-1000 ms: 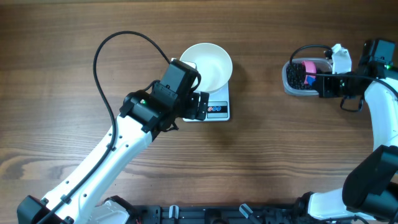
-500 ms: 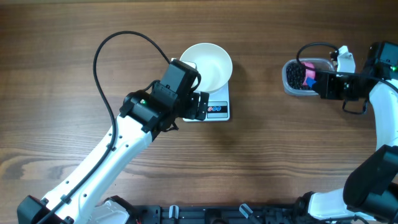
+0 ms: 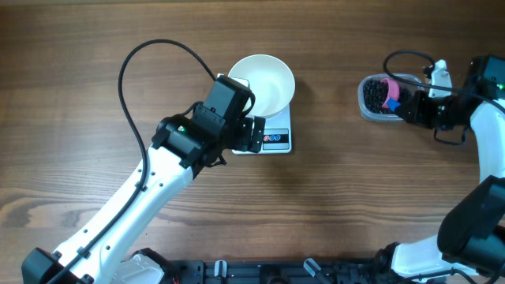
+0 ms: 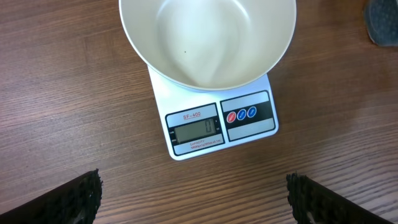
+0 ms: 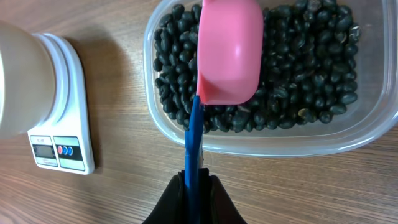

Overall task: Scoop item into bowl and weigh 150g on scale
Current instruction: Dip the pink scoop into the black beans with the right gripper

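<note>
Movement is showing on the right side only: the right hand [image 3: 404,107] is sitting further toward the right edge of the overhead view than a second ago, and the pink scoop [image 5: 229,53] is now lying nearer the tub's middle. That hand is pressing its fingers together on the scoop's blue handle [image 5: 194,143], holding the pink cup over the black beans [image 5: 298,74], which are lying heaped in the clear tub [image 5: 280,146] just ahead of the fingertips. The left arm, white bowl [image 4: 205,43] and scale [image 4: 217,124] are staying as they were. The left hand [image 4: 196,199] is hanging spread wide just in front of the scale, touching nothing. The bowl is sitting on the scale, well apart from the tub across the worktop [image 3: 355,197].
</note>
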Controlling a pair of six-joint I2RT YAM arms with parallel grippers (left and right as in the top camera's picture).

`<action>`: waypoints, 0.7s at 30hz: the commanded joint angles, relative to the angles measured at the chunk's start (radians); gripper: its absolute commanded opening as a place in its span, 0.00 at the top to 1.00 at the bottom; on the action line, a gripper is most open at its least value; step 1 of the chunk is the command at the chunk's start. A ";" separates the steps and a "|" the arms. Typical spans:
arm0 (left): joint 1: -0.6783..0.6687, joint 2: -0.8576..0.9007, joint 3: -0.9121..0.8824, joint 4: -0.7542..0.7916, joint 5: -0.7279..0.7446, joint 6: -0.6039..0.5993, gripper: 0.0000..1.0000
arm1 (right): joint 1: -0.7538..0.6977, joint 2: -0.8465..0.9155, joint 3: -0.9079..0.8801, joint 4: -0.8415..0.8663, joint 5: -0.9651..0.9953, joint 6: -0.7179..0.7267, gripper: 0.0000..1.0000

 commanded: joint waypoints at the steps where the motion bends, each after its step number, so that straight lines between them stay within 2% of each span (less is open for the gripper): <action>1: -0.004 -0.016 -0.009 0.000 0.009 -0.009 0.00 | -0.055 0.024 0.003 -0.011 -0.147 -0.008 0.96; 10: -0.004 -0.016 -0.009 0.000 0.009 -0.009 0.00 | -0.087 0.024 0.002 -0.058 -0.180 -0.005 0.96; 21: -0.004 -0.016 -0.009 0.000 0.009 -0.009 0.00 | -0.087 0.026 -0.017 -0.010 -0.220 0.044 0.96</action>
